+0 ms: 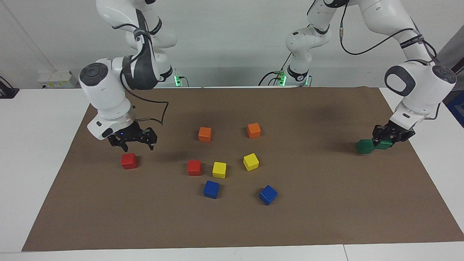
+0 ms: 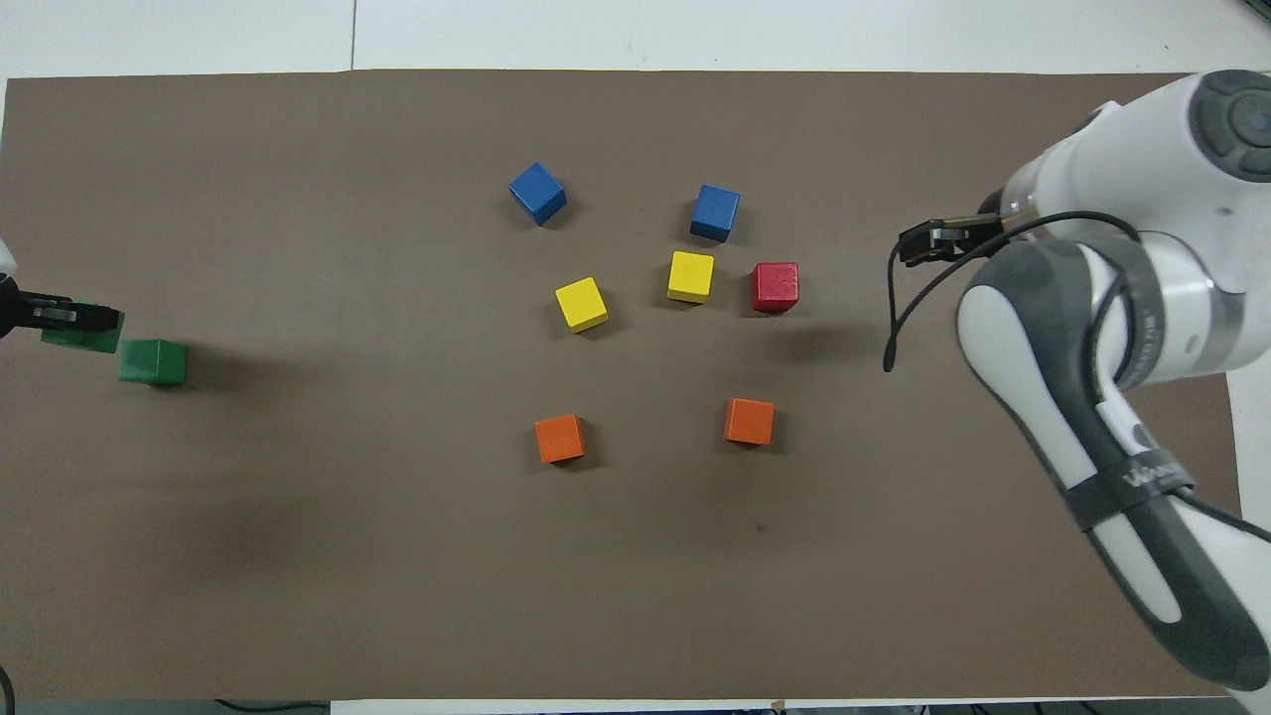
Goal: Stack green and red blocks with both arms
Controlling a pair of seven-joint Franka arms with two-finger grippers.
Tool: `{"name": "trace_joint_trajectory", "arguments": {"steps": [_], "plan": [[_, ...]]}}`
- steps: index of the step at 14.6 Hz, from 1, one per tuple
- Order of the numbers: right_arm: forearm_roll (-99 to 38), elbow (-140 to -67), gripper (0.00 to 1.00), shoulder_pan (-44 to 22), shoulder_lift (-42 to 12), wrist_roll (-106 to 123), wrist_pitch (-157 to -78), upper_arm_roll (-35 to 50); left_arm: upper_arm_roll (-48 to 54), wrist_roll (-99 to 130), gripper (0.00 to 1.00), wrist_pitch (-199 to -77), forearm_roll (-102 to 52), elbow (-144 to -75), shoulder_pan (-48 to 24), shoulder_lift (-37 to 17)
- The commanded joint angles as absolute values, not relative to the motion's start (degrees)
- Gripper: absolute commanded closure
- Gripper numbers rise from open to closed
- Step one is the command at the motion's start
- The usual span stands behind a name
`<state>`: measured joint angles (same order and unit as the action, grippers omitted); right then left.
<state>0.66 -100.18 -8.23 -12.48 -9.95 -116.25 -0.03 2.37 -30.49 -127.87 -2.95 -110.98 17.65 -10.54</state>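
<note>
Brown paper [image 1: 326, 217] is covering the white worktop [image 1: 36, 145], and ten small shiny cubes are sitting or hanging over it. No boxes or bowls are showing.

Two red cubes are lying on the paper. One red cube [image 1: 129, 161] is lying alone toward the right arm's end. The other red cube [image 1: 194, 168] [image 2: 776, 287] is sitting just beside a yellow cube [image 1: 219, 170] in the middle group. A second yellow cube [image 1: 251, 161] is sitting near them. Two blue cubes [image 1: 211, 189] [image 1: 268, 194] are lying farther from the robots than the yellow ones. Two orange cubes [image 1: 204, 134] [image 1: 253, 130] are lying nearer to the robots.

Two dark green cubes are at the left arm's end. One green cube [image 1: 364, 146] [image 2: 153, 361] is resting on the paper. The left pincer [image 1: 392, 135] [image 2: 62, 316] is pinching the other green cube [image 1: 383, 143] [image 2: 77, 333], holding it higher than the resting one. I cannot tell if the two are touching.

The right pincer [image 1: 134, 139] [image 2: 938, 238] is hanging in the air with its fingers spread wide, holding nothing. It is over the paper close to the lone red cube and is not touching it.
</note>
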Motion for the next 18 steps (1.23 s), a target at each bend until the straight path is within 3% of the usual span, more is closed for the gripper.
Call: {"name": "trace_joint_trajectory", "arguments": {"steps": [1, 7, 18], "plan": [[3.6, -95.46, 0.0, -13.26, -16.6, -21.67, -115.93, -0.09, 3.08, -32.26, 1.0, -133.22, -4.31, -117.49, 18.45, -7.04], [3.78, -92.37, 0.0, -18.02, -23.28, -30.85, -120.67, -0.09, 2.81, -31.64, 1.0, -136.67, -9.49, -120.85, 18.99, -5.89], [2.9, -96.67, 0.0, -18.9, -26.89, -33.31, -131.12, 0.09, 2.55, -27.6, 1.0, -142.47, -9.4, -124.45, 17.14, -5.8]]}}
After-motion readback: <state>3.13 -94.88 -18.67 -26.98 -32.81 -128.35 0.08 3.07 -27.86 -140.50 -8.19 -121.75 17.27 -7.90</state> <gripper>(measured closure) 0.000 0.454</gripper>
